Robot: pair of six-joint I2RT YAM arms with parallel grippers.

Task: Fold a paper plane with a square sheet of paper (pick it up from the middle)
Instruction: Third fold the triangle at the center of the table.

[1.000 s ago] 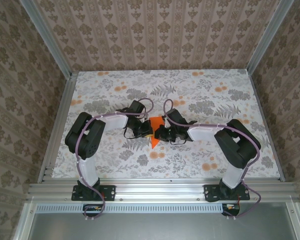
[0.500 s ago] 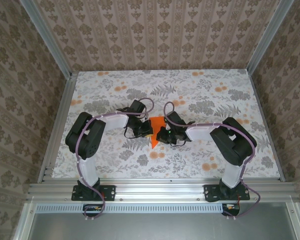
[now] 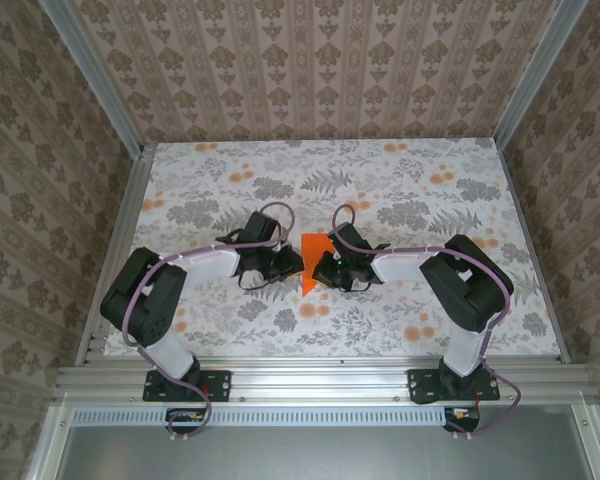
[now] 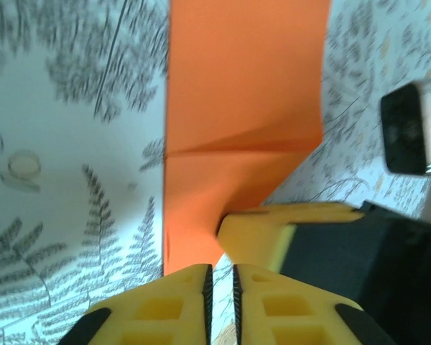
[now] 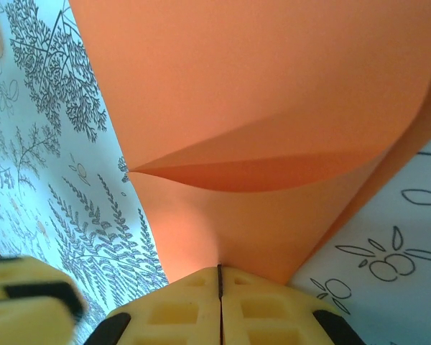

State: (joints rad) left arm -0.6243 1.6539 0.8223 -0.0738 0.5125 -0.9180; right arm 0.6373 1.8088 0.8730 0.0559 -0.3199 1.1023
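Top view: orange paper sheet [image 3: 312,255] sits mid floral tabletop [image 3: 430,200], between left gripper [image 3: 292,262] at its 9 o'clock and right gripper [image 3: 325,268] at its 3. It's part-folded, with the long axis roughly 12–6, the wide end at 12 and the tip toward 6–7. Left wrist: sheet [image 4: 244,86] runs 12–6 with a cross crease 9–3. Left gripper [image 4: 219,284] pads are a crack apart with nothing orange in the slit, so I read it as let go. The right gripper's fingertip [image 4: 273,223] is on the sheet's 5 o'clock edge. Right wrist: right gripper [image 5: 219,287] is clenched on the sheet [image 5: 273,86] at its near edge. The paper is thin, light and floppy, and it bows already. I'd pinch on creased double layers, not the loose flap.
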